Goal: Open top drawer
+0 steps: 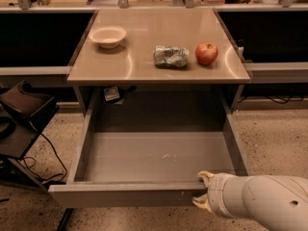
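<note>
The top drawer (154, 158) stands pulled far out from under the tan counter, showing its shallow grey tray with small pale scratches right of centre. Its long front edge (120, 192) runs along the bottom of the view. My gripper (203, 191) is at the right end of that front edge, with pale fingertips (206, 177) over the rim and below it. My white arm (260, 203) comes in from the lower right and hides most of the gripper.
On the counter (159, 42) sit a white bowl (108, 35), a crumpled foil bag (171, 56) and a red apple (206, 53). A dark chair and cables (21, 124) stand at the left. The floor (274, 134) is speckled.
</note>
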`<state>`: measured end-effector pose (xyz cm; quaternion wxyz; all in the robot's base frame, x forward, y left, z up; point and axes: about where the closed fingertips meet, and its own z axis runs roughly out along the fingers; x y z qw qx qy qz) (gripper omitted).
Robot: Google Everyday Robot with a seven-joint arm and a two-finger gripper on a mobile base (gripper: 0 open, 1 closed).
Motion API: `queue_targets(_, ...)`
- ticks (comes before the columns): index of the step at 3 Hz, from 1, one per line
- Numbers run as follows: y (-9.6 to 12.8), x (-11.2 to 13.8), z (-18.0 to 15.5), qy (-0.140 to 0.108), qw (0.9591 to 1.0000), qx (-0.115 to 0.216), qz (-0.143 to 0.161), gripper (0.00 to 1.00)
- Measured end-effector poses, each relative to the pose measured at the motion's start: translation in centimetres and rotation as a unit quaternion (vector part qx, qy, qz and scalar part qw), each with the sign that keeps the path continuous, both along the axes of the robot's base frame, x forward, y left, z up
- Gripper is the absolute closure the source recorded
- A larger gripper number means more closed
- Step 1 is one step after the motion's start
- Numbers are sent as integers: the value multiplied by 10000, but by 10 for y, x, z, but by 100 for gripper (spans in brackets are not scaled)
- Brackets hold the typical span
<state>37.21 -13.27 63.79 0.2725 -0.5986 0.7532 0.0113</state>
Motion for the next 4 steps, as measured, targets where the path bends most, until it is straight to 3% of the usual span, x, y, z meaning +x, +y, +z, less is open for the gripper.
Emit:
queue_targets(3,0,0,0,0,10000,0,0,0)
queue_targets(4,0,0,0,0,10000,0,0,0)
